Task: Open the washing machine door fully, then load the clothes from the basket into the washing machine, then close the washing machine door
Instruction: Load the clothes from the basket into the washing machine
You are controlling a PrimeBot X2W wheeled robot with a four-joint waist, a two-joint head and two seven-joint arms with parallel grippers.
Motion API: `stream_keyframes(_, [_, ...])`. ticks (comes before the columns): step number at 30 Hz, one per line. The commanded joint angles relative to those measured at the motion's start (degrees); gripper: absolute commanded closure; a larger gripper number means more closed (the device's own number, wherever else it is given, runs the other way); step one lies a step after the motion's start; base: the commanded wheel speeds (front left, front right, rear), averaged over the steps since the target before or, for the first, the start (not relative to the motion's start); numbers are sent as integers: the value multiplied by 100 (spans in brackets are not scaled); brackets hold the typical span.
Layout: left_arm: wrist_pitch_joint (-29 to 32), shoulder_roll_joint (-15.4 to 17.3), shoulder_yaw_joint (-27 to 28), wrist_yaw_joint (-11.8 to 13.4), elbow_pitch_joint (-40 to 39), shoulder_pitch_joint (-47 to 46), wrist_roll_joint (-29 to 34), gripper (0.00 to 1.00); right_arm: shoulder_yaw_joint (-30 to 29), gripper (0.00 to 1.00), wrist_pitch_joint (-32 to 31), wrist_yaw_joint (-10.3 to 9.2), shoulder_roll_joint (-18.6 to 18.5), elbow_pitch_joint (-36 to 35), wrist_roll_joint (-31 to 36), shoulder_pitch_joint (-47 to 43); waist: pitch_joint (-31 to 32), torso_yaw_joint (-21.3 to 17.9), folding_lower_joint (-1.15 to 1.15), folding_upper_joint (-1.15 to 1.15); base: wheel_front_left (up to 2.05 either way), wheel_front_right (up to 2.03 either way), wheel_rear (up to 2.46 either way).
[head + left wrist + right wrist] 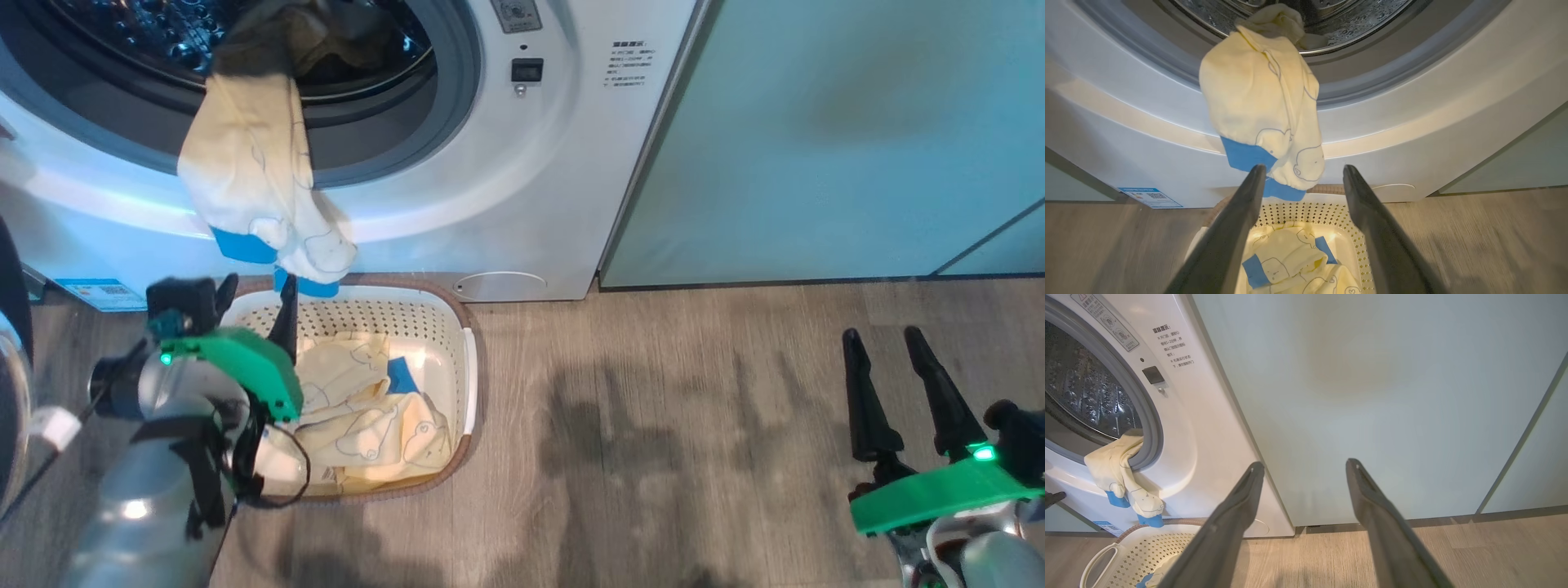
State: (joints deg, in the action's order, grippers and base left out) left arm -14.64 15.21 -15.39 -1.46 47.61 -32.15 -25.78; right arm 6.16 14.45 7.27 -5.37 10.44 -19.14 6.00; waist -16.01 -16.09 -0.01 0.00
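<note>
Since the washing machine door (10, 269) is swung aside, seen just as a dark curved edge at far left, the washing machine (531, 204) mouth is bare for loading. One garment (253, 180) drapes over the grey rubber ring (457, 98), with its top end inside the steel drum (147, 33) and its blue-trimmed end dangling down the white front above the basket (467, 359). Judged only part-way in; it needs a push or the door could trap it. Left claw (253, 304) hangs wide and empty just below that dangling end, over the basket's back rim, handy for either the hanging piece or the pile. Right claw (882, 335) is wide and empty, parked over bare floor (653, 425) well apart, facing a pale green cabinet (816, 139), clear of the work. Count: one machine, one basket, two claws, one hanging garment. The clothes (367, 416) in the basket look like two or three pieces; folds hide the exact number.
</note>
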Motion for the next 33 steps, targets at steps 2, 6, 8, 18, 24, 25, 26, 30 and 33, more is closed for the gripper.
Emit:
stream_keyframes(2, [-36, 181, 329, 120, -418, 196, 25, 0, 106, 0, 55, 22, -97, -182, -5, 19, -19, -26, 1, 0, 0, 0, 0])
stream_keyframes(6, [-36, 193, 563, 230, -880, 561, 57, 0, 94, 0, 55, 22, -80, -189, -18, 24, -43, -45, 1, 0, 0, 0, 0])
stream_keyframes(8, [-36, 177, 771, 348, -1208, 745, 71, 0, 92, 0, 55, 22, -72, -195, -24, 24, -53, -53, 1, 0, 0, 0, 0])
stream_keyframes(18, [-36, -22, 1576, 699, -2799, 1802, 477, 0, 64, 0, 55, 22, -30, -215, -25, 36, -112, -84, 1, 0, 0, 0, 0])
stream_keyframes(24, [-36, -173, 1845, 733, -3210, 2174, 636, 0, 52, 0, 55, 22, -11, -212, -24, 56, -139, -76, 1, 0, 0, 0, 0])
stream_keyframes(25, [-36, -198, 1882, 723, -3249, 2220, 659, 0, 49, 0, 55, 22, -9, -208, -25, 62, -143, -75, 1, 0, 0, 0, 0])
stream_keyframes(26, [-36, -223, 1919, 716, -3272, 2251, 676, 0, 48, 0, 55, 22, -7, -206, -26, 67, -146, -75, 1, 0, 0, 0, 0])
stream_keyframes(30, [-36, -292, 1981, 657, -3259, 2289, 768, 0, 55, 0, 55, 22, -4, -197, -28, 84, -157, -76, 1, 0, 0, 0, 0])
stream_keyframes(33, [-35, -266, 1881, 557, -2996, 2195, 826, 0, 62, 0, 55, 22, -3, -201, -25, 89, -179, -82, 1, 0, 0, 0, 0])
